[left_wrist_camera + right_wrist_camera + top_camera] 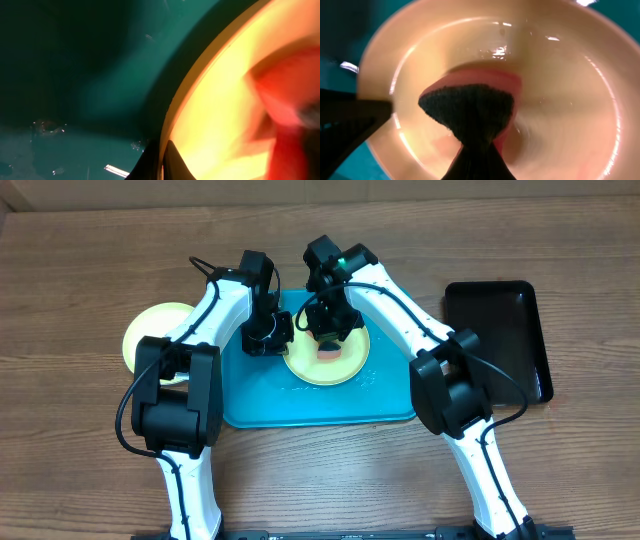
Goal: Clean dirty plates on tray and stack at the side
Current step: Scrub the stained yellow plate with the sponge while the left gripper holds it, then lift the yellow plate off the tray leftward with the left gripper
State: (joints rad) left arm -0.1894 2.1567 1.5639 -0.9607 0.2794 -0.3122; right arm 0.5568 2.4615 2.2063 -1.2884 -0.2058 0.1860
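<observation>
Overhead view: a yellow-green plate (352, 360) lies on the turquoise tray (260, 400). The left tool (268, 335) pinches the plate's left rim. The right tool (330, 330) sits over the plate's middle, gripping a sponge (470, 107) pressed on it. Another plate (150, 330) lies on the desk (80, 260), left of the tray.

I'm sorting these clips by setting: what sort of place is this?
Probably a robotics lab bench, not a kitchen: wood-grain table, a large turquoise rectangular plastic tray, and a dark scrubbing pad on a pale yellow round plastic plate.

Turquoise tray (300, 408), yellow plate (352, 370) on it; pink sponge (328, 352) under right end effector (329, 338)
</observation>
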